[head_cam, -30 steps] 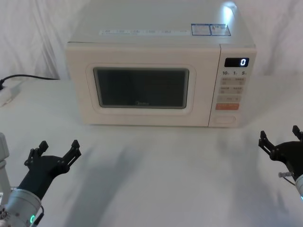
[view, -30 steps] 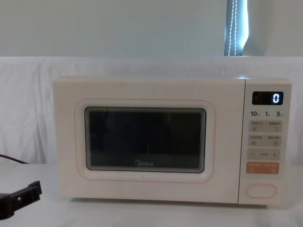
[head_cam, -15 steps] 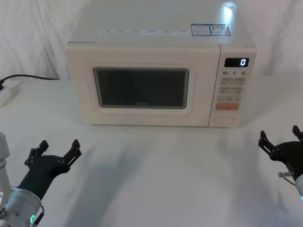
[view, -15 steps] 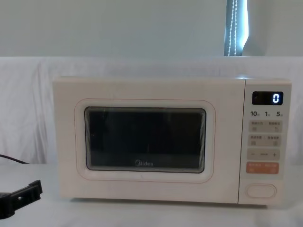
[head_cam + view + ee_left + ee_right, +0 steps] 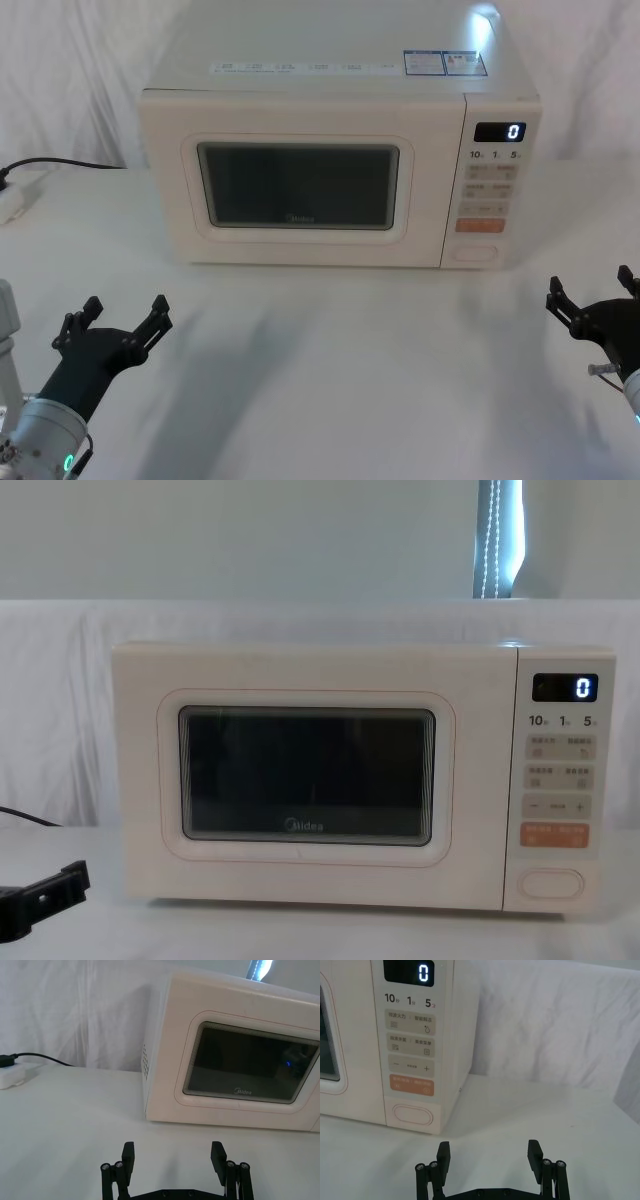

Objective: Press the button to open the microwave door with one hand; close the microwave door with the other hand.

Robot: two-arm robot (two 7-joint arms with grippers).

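The left tool (image 5: pixel 113 318) hangs low over the white surface (image 5: pixel 330 350) at the robot's near left, its two black fingers (image 5: pixel 128 1152) spread wide with nothing between them. It points toward the left front corner of the microwave (image 5: pixel 335 95) and stands well apart from it. The right tool (image 5: pixel 592 296) sits at the near right, just over the surface, its fingers (image 5: pixel 443 1152) likewise parted and empty. It faces the control panel (image 5: pixel 411 1035) end of the oven, some way short of it.

The microwave stands at the middle of the surface toward the back, in front of a draped white cloth (image 5: pixel 60 700). The microwave door (image 5: pixel 140 780) is closed, flush with the cream front. Its dark window (image 5: pixel 305 775) has a thin pinkish outline around it and a grey logo at its lower edge. Through the glass the cavity looks dark, and whether anything lies inside cannot be told.

To the right of the door, the narrow control panel carries a black display (image 5: pixel 565 687) showing a white 0, rows of small beige keys below it, then an orange key (image 5: pixel 411 1085). The button (image 5: pixel 412 1114), cream and pill-shaped, sits lowest on the panel, near the right front bottom corner of the oven; nothing touches it.

At the far left of the surface a black cable (image 5: pixel 60 163) runs to a white plug block (image 5: pixel 12 1078), well apart from the oven.
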